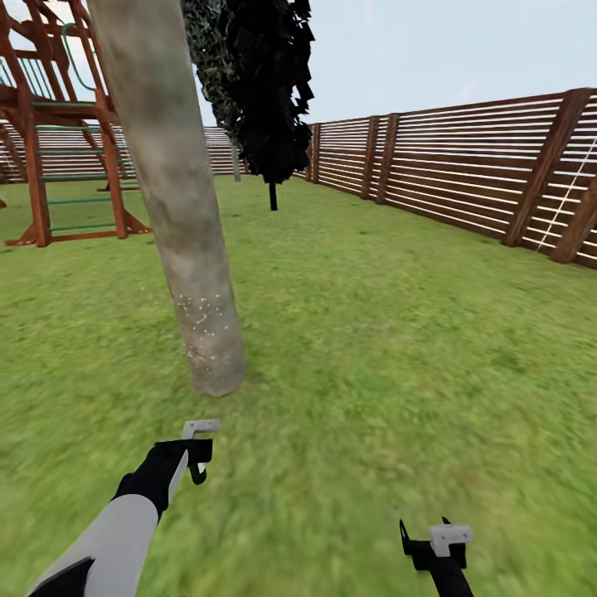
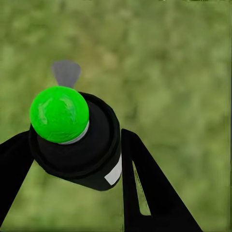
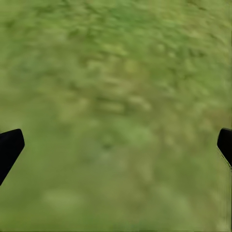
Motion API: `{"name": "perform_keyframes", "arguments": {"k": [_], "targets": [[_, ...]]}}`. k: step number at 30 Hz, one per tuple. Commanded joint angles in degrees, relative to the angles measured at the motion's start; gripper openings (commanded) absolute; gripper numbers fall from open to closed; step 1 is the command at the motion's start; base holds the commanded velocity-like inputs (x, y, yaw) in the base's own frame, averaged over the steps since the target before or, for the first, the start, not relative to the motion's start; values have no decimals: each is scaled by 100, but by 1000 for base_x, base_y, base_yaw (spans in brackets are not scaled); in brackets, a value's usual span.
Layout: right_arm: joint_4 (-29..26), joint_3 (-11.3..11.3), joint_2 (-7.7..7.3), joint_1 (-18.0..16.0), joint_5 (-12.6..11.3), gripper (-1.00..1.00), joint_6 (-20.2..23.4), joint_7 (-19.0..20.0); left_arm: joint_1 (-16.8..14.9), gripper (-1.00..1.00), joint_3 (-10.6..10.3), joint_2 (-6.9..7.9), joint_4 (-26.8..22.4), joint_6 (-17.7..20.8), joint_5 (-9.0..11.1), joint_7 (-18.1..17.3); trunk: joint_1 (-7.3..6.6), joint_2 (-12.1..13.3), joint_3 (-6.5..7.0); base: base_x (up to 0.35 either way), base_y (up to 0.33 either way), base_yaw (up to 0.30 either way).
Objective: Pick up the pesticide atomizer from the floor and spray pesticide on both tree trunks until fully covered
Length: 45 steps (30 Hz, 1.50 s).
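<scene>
Left tool (image 2: 77, 159) clamps the pesticide atomizer (image 2: 77, 145), body half hidden; right tool (image 3: 116, 145) gapes wide.

1. Green grass (image 1: 398, 348) is covering the whole ground, lying evenly lit.
2. A brown slatted wooden fence (image 1: 464, 178) is running along the right side and far back.
3. A reddish wooden play frame (image 1: 58, 157) with green rungs is standing at far left.
4. Pale blue sky (image 1: 448, 46) is showing overhead.
</scene>
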Motion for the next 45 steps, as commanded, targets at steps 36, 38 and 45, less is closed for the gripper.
{"name": "perform_keyframes", "arguments": {"k": [36,38,45], "targets": [[-1,0,0,2,8,100,0,18,0,-100,44,17,-9,3,0,-2,0,0,0,155,-260,89],[-1,0,0,2,10,100,-1,18,0,-100,44,19,-9,7,0,-2,0,0,0,233,-201,273],[-1,0,0,2,15,100,0,18,0,-100,44,34,-13,3,-4,-2,0,0,0,238,-197,273]]}}
